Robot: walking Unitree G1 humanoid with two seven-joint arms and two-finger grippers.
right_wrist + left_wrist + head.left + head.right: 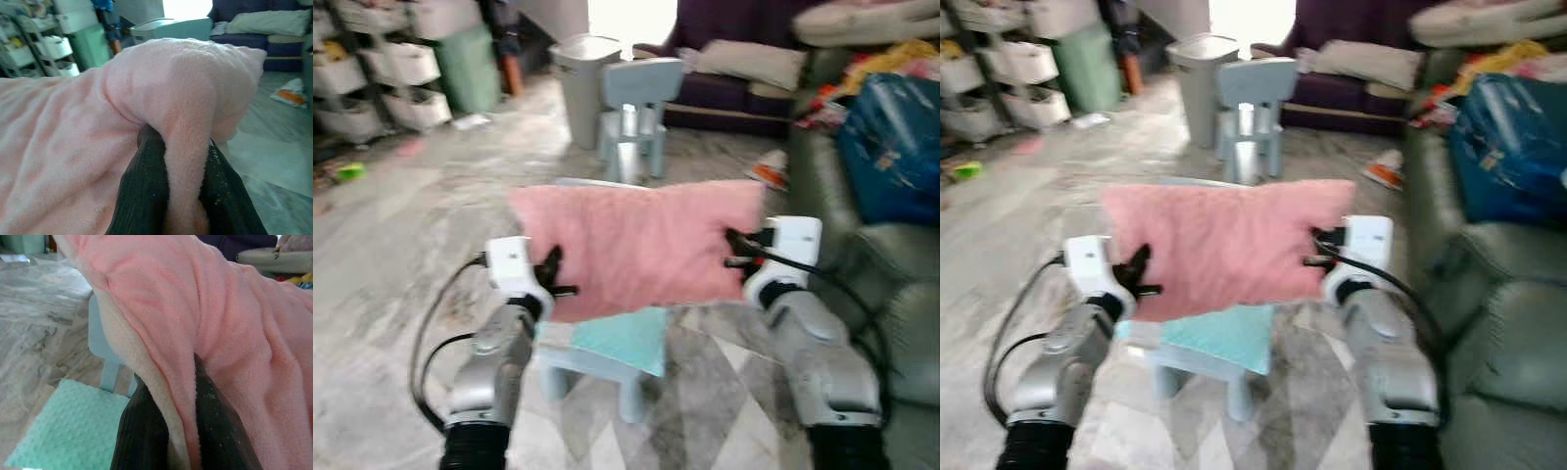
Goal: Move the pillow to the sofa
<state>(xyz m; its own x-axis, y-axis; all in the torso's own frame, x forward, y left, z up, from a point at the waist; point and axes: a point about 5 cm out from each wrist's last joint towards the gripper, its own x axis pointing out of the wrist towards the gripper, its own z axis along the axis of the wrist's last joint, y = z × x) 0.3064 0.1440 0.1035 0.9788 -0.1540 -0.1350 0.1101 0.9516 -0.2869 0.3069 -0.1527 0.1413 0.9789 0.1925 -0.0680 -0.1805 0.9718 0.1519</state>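
The pillow (636,245) is pinched at both ends by the left gripper (551,277) and right gripper (736,250) (thin folds only); slippage is risked before the sofa (871,284) is reached.

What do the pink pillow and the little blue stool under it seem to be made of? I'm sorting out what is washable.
Pink pillow: soft plush or fleece, matte and fuzzy. It bunches and folds where the left gripper and right gripper pinch it.
Little blue stool: probably moulded plastic, with smooth, even pale-blue legs, though blur leaves this open.
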